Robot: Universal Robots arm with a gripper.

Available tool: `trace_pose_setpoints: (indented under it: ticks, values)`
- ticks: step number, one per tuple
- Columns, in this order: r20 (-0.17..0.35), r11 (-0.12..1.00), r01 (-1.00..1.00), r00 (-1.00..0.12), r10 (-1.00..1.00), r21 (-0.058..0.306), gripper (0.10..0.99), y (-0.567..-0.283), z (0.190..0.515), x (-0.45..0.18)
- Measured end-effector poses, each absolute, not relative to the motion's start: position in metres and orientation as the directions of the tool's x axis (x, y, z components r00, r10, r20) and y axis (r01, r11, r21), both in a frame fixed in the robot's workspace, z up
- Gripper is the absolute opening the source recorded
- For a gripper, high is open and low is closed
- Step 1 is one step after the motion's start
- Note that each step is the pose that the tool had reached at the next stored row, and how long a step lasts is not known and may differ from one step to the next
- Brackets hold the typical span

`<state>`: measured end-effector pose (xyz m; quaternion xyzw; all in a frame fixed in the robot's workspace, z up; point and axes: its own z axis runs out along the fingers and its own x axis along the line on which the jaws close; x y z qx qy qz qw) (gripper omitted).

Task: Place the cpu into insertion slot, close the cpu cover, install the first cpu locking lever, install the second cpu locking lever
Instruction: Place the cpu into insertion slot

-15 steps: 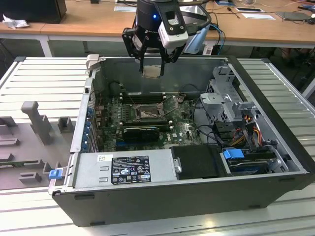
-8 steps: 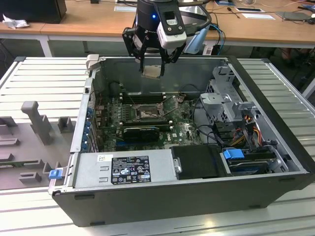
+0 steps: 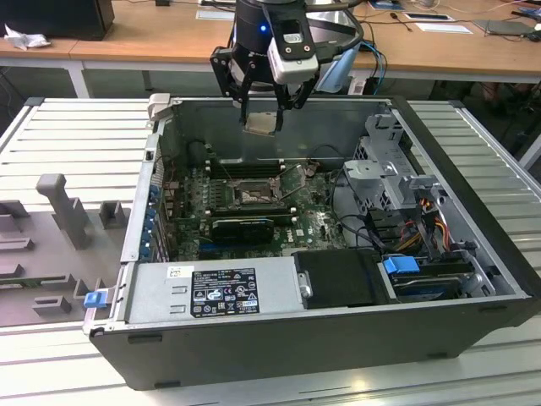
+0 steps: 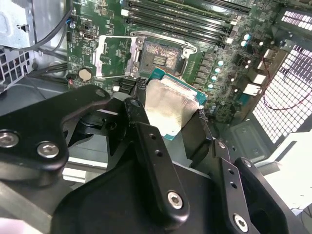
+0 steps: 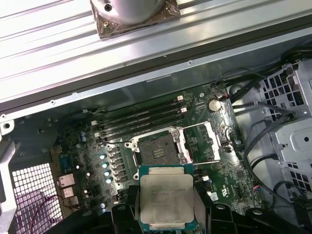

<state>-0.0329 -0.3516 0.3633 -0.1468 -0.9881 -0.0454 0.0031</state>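
Observation:
My gripper (image 3: 261,127) hangs above the open computer case, shut on the cpu (image 3: 259,121), a flat beige-silver chip with a green rim. In both wrist views the black fingers (image 4: 140,114) press on two opposite edges of the cpu (image 4: 171,108) (image 5: 165,199). Below it on the green board lies the insertion slot (image 3: 252,195) (image 5: 158,149) (image 4: 162,53), bare and with a dark centre. The cpu cover (image 5: 205,142) (image 4: 113,55), a silver frame, is swung open and lies beside the slot. The chip is well above the slot and not touching it.
Long black memory slots (image 5: 139,118) run beside the socket. A black expansion card (image 3: 241,226), a power supply (image 3: 215,290), a drive cage (image 3: 393,173) and loose cables (image 3: 355,222) crowd the case. Grey fixtures (image 3: 59,203) stand on the table at the exterior view's left.

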Motion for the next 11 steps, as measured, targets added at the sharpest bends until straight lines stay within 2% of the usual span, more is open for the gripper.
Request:
trace_pose_setpoints:
  ticks: [11]
  values:
    - [0.019, 0.934, 0.347, -0.938, 0.346, 0.089, 0.533, -0.3516, 0.3632, -0.0329]
